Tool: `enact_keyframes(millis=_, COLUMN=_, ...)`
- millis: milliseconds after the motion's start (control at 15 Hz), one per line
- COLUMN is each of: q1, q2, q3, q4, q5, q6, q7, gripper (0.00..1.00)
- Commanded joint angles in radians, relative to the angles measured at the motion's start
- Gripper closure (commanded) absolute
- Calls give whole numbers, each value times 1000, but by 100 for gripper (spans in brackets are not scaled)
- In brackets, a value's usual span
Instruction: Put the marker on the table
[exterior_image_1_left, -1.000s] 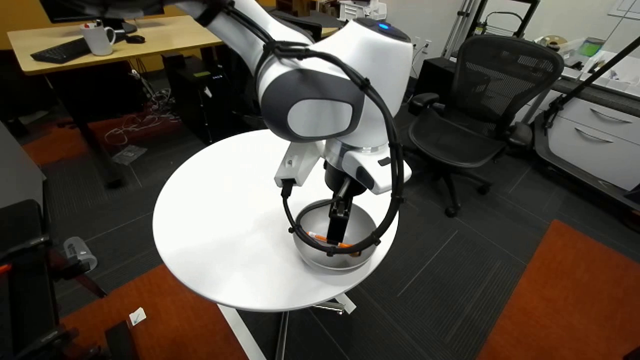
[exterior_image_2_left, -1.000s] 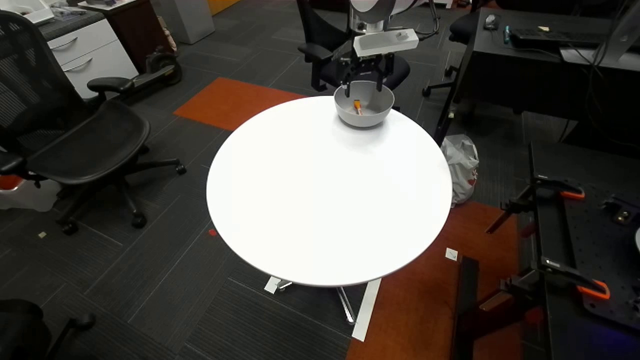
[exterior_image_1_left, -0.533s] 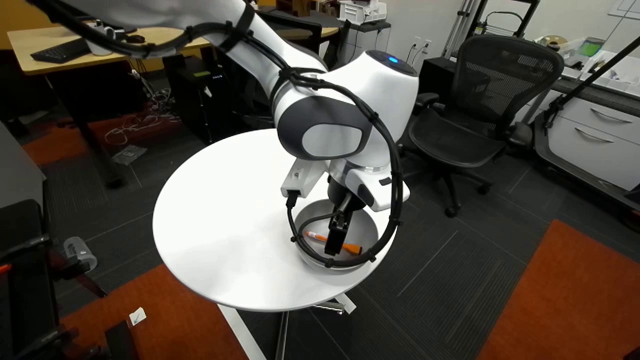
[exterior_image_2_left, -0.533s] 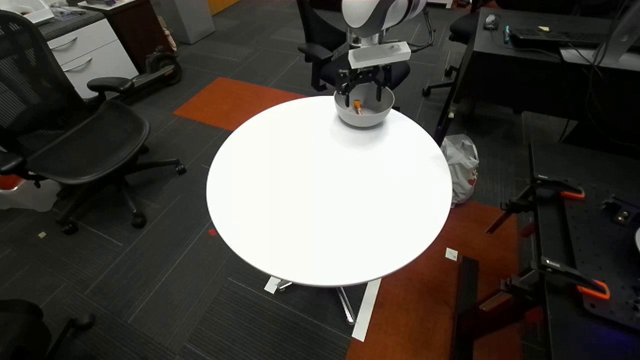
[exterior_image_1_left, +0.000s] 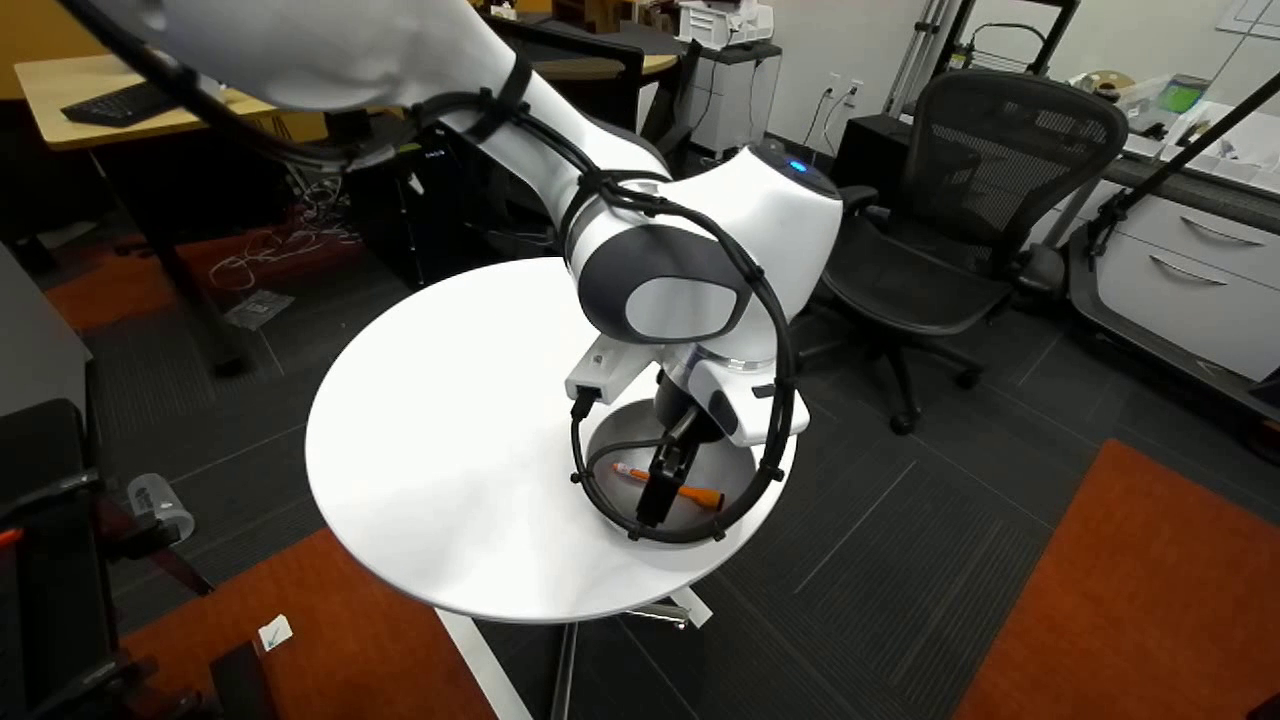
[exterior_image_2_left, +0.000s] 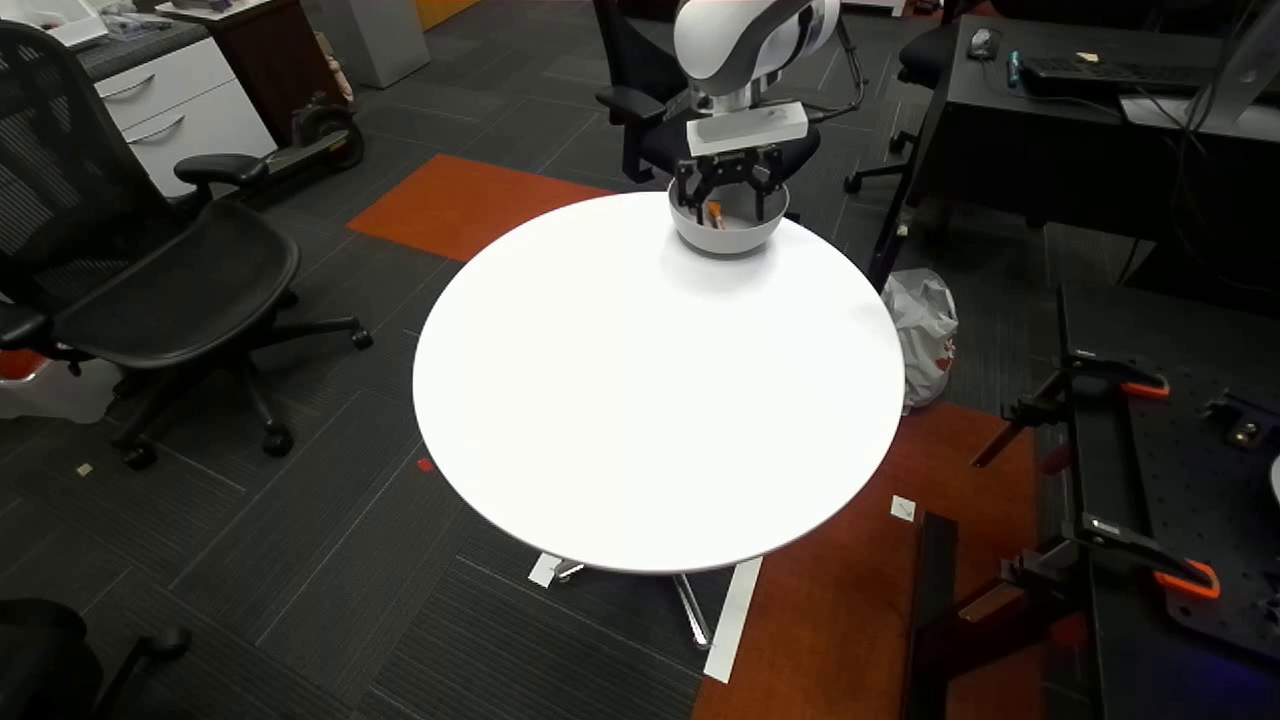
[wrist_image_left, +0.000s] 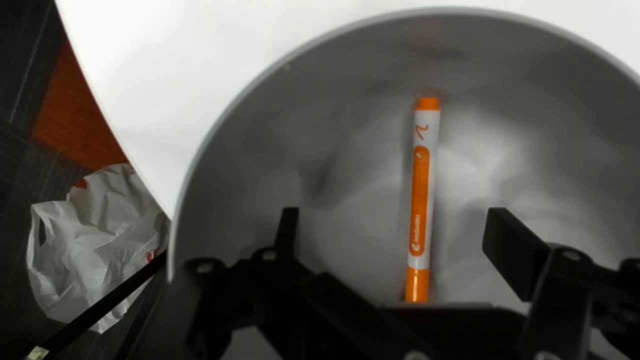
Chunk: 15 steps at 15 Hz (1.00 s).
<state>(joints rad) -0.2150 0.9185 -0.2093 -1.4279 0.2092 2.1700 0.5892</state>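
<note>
Since half a second ago the arm (exterior_image_1_left: 690, 300) has dipped lower, and the tool (wrist_image_left: 395, 230) now sits deeper in the bowl (wrist_image_left: 240, 165). Its fingers (wrist_image_left: 515, 255) stand spread wide, one on each side of the marker (wrist_image_left: 421, 200), with a gap to either side. The marker, orange and white, lies in the bowl; in an exterior view the tool crosses in front of its middle. The bowl, grey and upright, rests close to the edge of the round white worktop (exterior_image_2_left: 650, 400). Just past that edge I see a white bag (exterior_image_2_left: 920, 335) on the floor. Farther off stand a black chair (exterior_image_1_left: 1010, 180) and white drawers (exterior_image_1_left: 1190, 255), and well away from the worktop a pale desk (exterior_image_1_left: 50, 75) carries a keyboard (exterior_image_1_left: 120, 103).
</note>
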Motion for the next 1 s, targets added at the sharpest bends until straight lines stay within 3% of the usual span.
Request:
enact_keyframes(millis=0, q1=3, q2=40, q3=-15, q4=73, q5=4, q6=-60, q7=56, gripper=38)
enact_keyframes(millis=533, q1=7, q2=34, q3=-20, q4=87, q5=-4, q6=-78, q7=89, gripper=99)
enact_keyframes(millis=933, q1=78, q2=-146, q3=-67, q4=-101, q5=-73, q6=1, q7=89, gripper=97)
